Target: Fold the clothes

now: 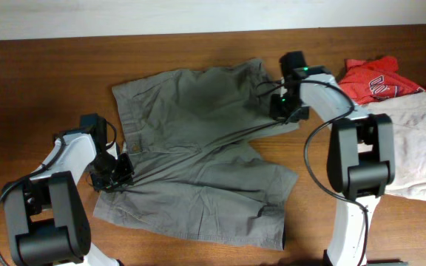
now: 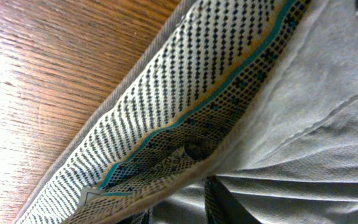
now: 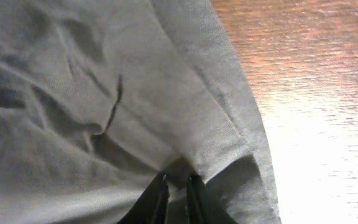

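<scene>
The clothes, olive-grey shorts [image 1: 198,148], lie spread and wrinkled on the wooden table, waistband at the left, legs to the right. My left gripper [image 1: 115,176] is at the waistband's near end. In the left wrist view it [image 2: 179,213] is shut on the waistband, whose dotted patterned lining [image 2: 185,106] is turned up. My right gripper [image 1: 283,111] sits at the far leg's hem edge. In the right wrist view it [image 3: 178,190] is still slightly open at a small fold of the olive fabric [image 3: 92,93], with its dark fingertips [image 3: 160,199] close together.
A red T-shirt [image 1: 372,77] with white lettering lies at the back right. Paler beige shorts [image 1: 420,148] lie beside it along the right edge. The right arm's base [image 1: 357,159] stands between the beige and the olive shorts. Bare wood [image 1: 35,81] shows at the left.
</scene>
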Available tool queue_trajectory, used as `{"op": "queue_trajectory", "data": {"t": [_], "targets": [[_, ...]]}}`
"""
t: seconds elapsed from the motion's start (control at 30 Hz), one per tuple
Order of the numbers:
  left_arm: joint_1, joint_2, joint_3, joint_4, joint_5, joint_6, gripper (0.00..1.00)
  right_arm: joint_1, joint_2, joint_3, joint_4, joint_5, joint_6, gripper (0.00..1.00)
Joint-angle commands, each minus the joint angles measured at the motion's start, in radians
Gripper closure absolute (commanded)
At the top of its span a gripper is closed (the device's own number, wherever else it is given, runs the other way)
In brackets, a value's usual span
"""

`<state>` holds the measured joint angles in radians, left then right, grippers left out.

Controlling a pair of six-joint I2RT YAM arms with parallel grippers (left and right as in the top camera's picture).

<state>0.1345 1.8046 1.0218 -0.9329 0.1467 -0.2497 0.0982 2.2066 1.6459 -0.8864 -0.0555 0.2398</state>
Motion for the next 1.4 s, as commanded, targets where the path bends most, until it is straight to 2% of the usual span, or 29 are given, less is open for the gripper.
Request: {"op": "queue_trajectory", "data": {"t": [0.0, 0.2, 0.37, 0.53, 0.67, 0.87, 1.0, 1.13, 1.3, 1.37], "targets": [[0.003, 0.009, 0.013, -0.002, -0.04, 0.04, 0.73, -0.06, 0.01, 0.01, -0.009, -0.098, -0.086, 0.82], [0.003, -0.107, 0.078, -0.021, 0.067, 0.095, 0.73, -0.058, 0.006, 0.062, -0.064, -0.159, -0.097, 0.84], [0.003, -0.26, 0.175, -0.006, 0.085, 0.113, 0.67, -0.059, -0.051, 0.147, -0.109, -0.169, -0.097, 0.88], [-0.005, -0.315, 0.208, 0.229, 0.192, 0.155, 0.68, -0.054, -0.117, 0.229, -0.076, -0.298, -0.096, 0.93], [-0.063, -0.237, 0.208, 0.439, 0.191, 0.158, 0.68, -0.024, -0.111, 0.235, 0.024, -0.363, -0.092, 0.93], [-0.19, 0.015, 0.208, 0.774, 0.19, 0.174, 0.68, 0.066, -0.037, 0.235, 0.171, -0.35, -0.093, 0.93], [-0.232, 0.141, 0.208, 0.924, 0.186, 0.175, 0.69, 0.107, 0.023, 0.235, 0.245, -0.299, -0.087, 0.93], [-0.237, 0.213, 0.208, 0.978, 0.156, 0.168, 0.72, 0.119, 0.087, 0.235, 0.296, -0.292, -0.072, 0.95], [-0.237, 0.271, 0.208, 0.948, 0.124, 0.168, 0.73, 0.116, 0.185, 0.235, 0.35, -0.283, -0.067, 0.95], [-0.237, 0.283, 0.208, 0.917, 0.087, 0.168, 0.76, 0.111, 0.219, 0.235, 0.353, -0.219, -0.066, 0.95]]}}
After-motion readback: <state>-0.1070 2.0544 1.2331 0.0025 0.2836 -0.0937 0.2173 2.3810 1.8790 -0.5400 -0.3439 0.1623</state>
